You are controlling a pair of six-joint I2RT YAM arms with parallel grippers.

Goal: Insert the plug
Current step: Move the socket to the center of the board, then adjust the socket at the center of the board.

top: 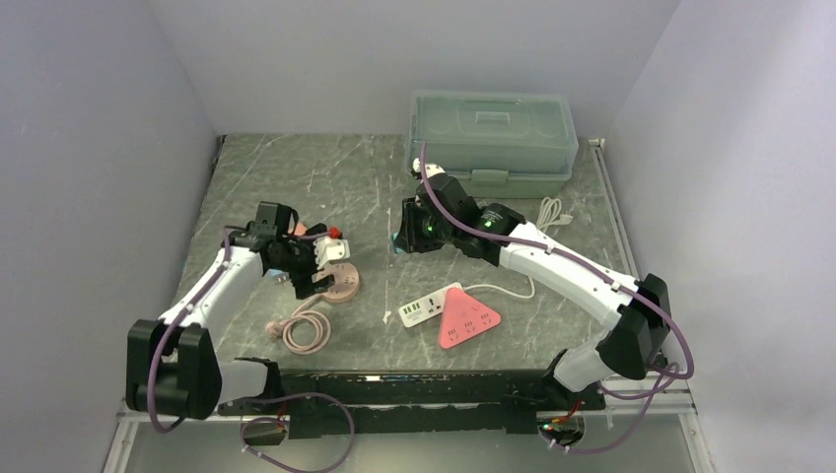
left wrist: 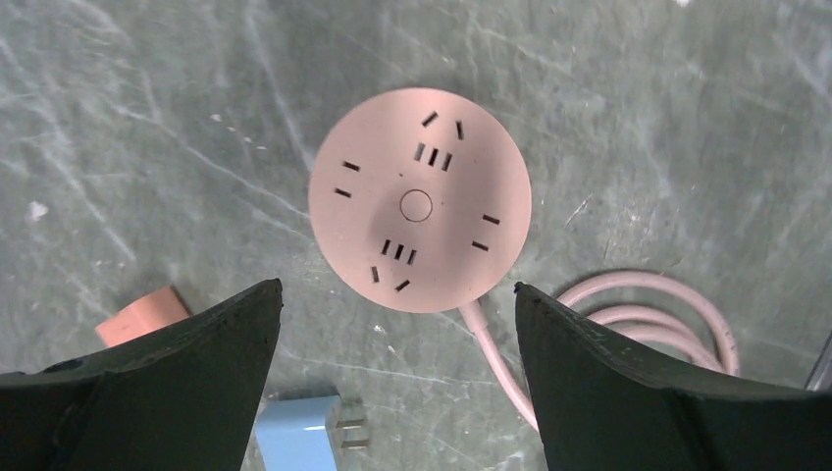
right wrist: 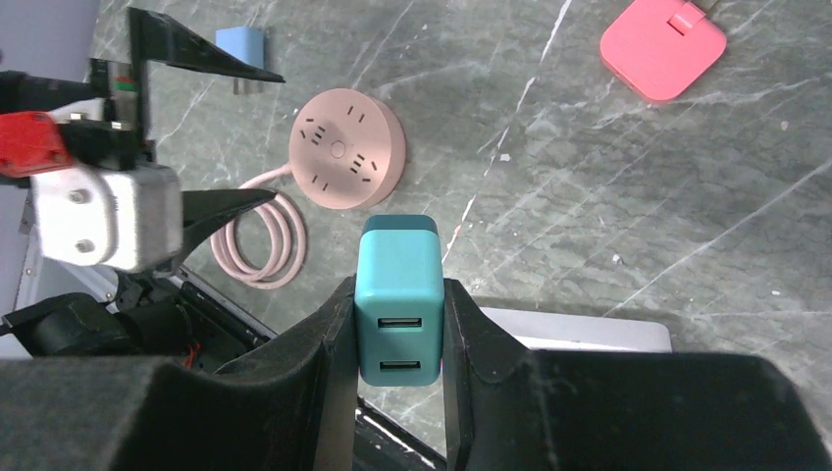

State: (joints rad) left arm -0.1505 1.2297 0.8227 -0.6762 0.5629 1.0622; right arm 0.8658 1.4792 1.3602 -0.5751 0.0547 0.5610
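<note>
Two sets, left jaws spread above pink socket [left wrist: 420, 201], right jaws clamping teal plug [right wrist: 398, 294]

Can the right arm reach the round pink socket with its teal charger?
Probably not: the open left gripper hovers over the round pink socket, blocking descent of the teal charger.

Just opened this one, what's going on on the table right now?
The right gripper is shut on a teal USB charger, holding it above the table, not yet at any socket. The left gripper is open and empty, hovering over the round pink power strip, whose sockets are all free. A blue plug lies loose on the table near it. Nothing is plugged in so far.
</note>
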